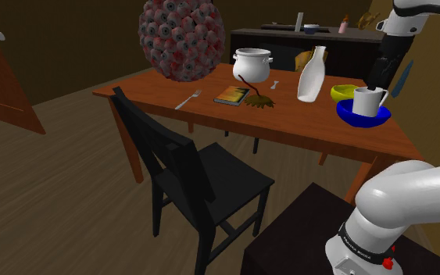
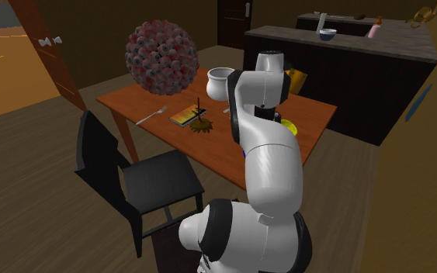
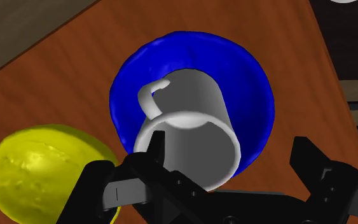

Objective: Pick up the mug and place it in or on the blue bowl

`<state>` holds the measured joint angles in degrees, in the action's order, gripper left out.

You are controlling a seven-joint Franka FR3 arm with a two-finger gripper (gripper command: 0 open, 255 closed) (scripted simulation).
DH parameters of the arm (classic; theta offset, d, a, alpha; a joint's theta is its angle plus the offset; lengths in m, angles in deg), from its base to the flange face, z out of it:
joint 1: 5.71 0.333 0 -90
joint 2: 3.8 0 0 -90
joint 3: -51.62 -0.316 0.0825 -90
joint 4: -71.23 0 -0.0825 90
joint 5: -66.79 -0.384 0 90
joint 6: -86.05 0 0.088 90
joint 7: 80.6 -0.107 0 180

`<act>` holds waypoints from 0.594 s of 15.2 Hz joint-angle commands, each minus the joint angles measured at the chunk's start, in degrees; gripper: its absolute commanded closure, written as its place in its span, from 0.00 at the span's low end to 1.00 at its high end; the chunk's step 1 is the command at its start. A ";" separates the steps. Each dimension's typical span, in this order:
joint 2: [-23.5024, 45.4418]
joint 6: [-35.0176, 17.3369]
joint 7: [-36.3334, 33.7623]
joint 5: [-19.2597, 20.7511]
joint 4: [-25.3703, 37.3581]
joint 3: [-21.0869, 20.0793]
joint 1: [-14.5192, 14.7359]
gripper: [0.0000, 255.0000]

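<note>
A grey-white mug stands upright inside the blue bowl at the near end of the wooden table, toward the shoulder view's right. In the wrist view the mug rests in the blue bowl, its handle pointing away from the hand. My black gripper hangs just above the mug. In the wrist view the gripper is open: one finger stands by the mug's rim, and the other finger is well clear of it.
A yellow bowl sits right beside the blue one. A white bottle, a white pot, a book, a fork and a big ball of eyeballs share the table. A black chair stands in front.
</note>
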<state>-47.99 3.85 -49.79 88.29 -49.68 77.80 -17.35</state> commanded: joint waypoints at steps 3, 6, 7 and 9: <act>2.22 4.37 0.68 -1.07 6.47 -0.95 0.60 0.00; 2.22 4.37 0.68 -1.07 6.47 -0.95 0.59 0.00; 2.22 4.37 0.68 -1.07 6.47 -0.95 0.59 0.00; 2.22 4.37 0.68 -1.07 6.47 -0.95 0.59 0.00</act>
<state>-45.79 8.21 -49.12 87.22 -43.24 76.84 -16.76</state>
